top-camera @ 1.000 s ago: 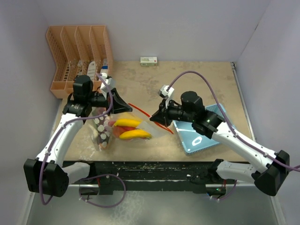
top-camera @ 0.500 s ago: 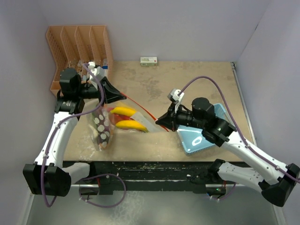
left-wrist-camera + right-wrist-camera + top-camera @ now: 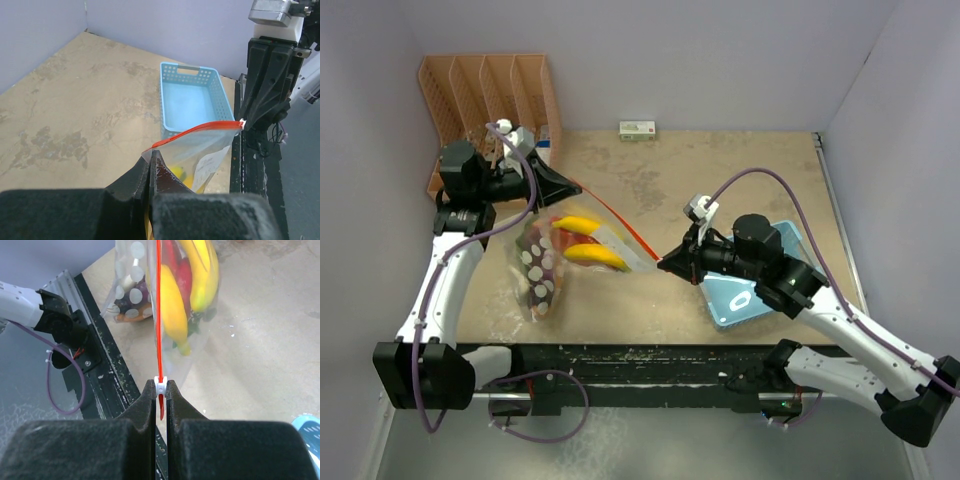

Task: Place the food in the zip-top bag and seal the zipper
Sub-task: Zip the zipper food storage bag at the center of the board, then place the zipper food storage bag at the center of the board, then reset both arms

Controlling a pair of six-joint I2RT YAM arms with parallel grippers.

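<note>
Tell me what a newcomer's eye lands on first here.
The clear plastic zip-top bag is held up left of centre over the table. Its red-orange zipper strip is stretched taut between the left tool and the right tool, both shut on its ends. Yellow banana-shaped toy pieces and a red toy piece show through its side. A light blue plastic basket sits to the right and looks empty.

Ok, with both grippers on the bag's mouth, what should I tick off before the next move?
1. Left gripper shut on the zip-top bag corner: ok.
2. Right gripper shut on the white slider: ok.
3. Zipper stretched straight between the grippers: ok.
4. Bananas and red chili inside the bag: ok.
5. Zipper sealed along its whole length: cannot tell.
</note>
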